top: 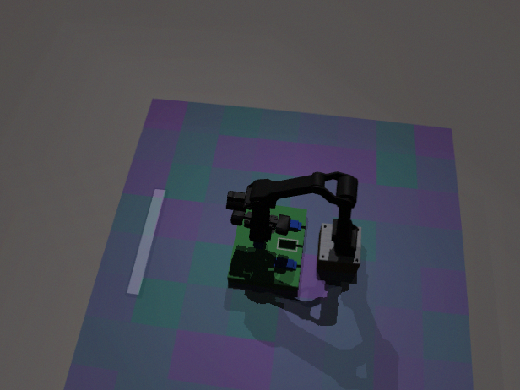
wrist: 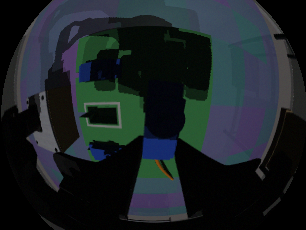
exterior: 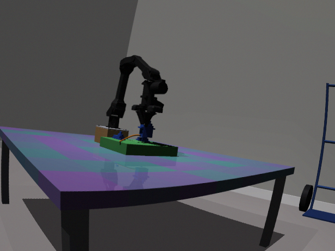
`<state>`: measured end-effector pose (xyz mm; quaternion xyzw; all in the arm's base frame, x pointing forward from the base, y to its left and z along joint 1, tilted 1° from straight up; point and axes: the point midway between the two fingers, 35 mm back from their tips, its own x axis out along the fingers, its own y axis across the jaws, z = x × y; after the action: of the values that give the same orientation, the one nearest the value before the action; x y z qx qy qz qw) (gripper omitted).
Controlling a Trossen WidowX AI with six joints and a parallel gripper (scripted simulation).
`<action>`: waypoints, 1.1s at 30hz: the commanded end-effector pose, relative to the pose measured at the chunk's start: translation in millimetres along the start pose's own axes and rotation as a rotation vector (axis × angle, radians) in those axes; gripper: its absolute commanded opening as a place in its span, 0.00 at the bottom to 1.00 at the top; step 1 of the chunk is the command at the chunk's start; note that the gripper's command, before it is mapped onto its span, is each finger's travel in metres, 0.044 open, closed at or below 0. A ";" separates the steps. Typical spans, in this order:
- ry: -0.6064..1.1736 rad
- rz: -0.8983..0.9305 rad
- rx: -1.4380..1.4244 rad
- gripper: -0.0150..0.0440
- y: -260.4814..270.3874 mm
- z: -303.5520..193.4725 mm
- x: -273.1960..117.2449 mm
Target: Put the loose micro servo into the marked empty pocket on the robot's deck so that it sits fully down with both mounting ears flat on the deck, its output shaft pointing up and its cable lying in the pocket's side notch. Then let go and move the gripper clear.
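Note:
My gripper (top: 259,242) (exterior: 147,124) (wrist: 158,140) points down and is shut on the loose micro servo (exterior: 148,131) (wrist: 159,149), a blue block held above the green deck (top: 291,211) (exterior: 114,144) (wrist: 134,111). Its orange cable (exterior: 130,136) (wrist: 164,169) hangs out to one side. Which way its output shaft points is hard to tell. The empty pocket (top: 288,245) (wrist: 104,116) is a dark recess inside a white outline (top: 288,239) (wrist: 102,103), with its notch toward the arm's base. The servo is off to the side of the pocket, on the side away from the base.
Seated blue servos flank the pocket, one (top: 295,225) (wrist: 101,151) on one side and one (top: 291,264) (wrist: 86,72) on the other. The arm's base box (top: 328,241) (exterior: 101,134) stands beside the deck. A pale bar (top: 146,242) lies on the far left of the table.

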<state>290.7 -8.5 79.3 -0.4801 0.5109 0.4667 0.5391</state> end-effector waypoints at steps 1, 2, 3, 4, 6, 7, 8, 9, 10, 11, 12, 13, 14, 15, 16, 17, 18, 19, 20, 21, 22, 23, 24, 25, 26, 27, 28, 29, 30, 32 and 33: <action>0.005 -0.003 0.111 0.25 -0.4 -0.7 -0.4; 0.005 -0.003 0.145 0.25 -0.4 -0.7 -0.4; 0.004 -0.004 0.180 0.25 -0.4 -0.7 -0.4; 0.004 -0.004 0.215 0.25 -0.4 -0.7 -0.4; 0.004 -0.004 0.285 0.25 -0.4 -0.7 -0.4; 0.004 -0.004 0.320 0.25 -0.4 -0.7 -0.4; 0.004 -0.004 0.355 0.25 -0.4 -0.7 -0.4; 0.004 -0.004 0.389 0.25 -0.4 -0.7 -0.4; 0.004 -0.004 0.424 0.25 -0.4 -0.7 -0.4; 0.004 -0.004 0.459 0.25 -0.4 -0.7 -0.4; 0.004 -0.004 0.494 0.25 -0.4 -0.7 -0.4; 0.004 -0.004 0.529 0.25 -0.4 -0.7 -0.4; 0.004 -0.004 0.564 0.25 -0.4 -0.7 -0.4; 0.004 -0.005 0.599 0.25 -0.4 -0.7 -0.4; 0.004 -0.005 0.633 0.25 -0.4 -0.7 -0.4; 0.004 -0.005 0.668 0.25 -0.4 -0.7 -0.4; 0.003 -0.005 0.703 0.25 -0.4 -0.7 -0.4; 0.003 -0.005 0.738 0.25 -0.4 -0.7 -0.4; 0.003 -0.005 0.773 0.25 -0.4 -0.7 -0.4; 0.003 -0.005 0.808 0.25 -0.4 -0.7 -0.4; 0.003 -0.005 0.843 0.25 -0.4 -0.7 -0.4; 0.003 -0.005 0.877 0.25 -0.4 -0.7 -0.4; 0.003 -0.005 0.912 0.25 -0.4 -0.7 -0.4; 0.003 -0.005 0.947 0.25 -0.4 -0.7 -0.4; 0.003 -0.005 0.982 0.25 -0.4 -0.7 -0.4; 0.003 -0.005 1.017 0.25 -0.4 -0.7 -0.4; 0.003 -0.005 1.052 0.25 -0.4 -0.7 -0.4; 0.002 -0.005 1.086 0.25 -0.4 -0.7 -0.4; 0.002 -0.005 1.121 0.25 -0.4 -0.7 -0.4; 0.002 -0.006 1.191 0.25 -0.4 -0.7 -0.4; 0.002 -0.006 1.226 0.25 -0.4 -0.7 -0.4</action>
<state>290.7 -8.5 79.3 -0.1096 0.6825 0.1137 0.7136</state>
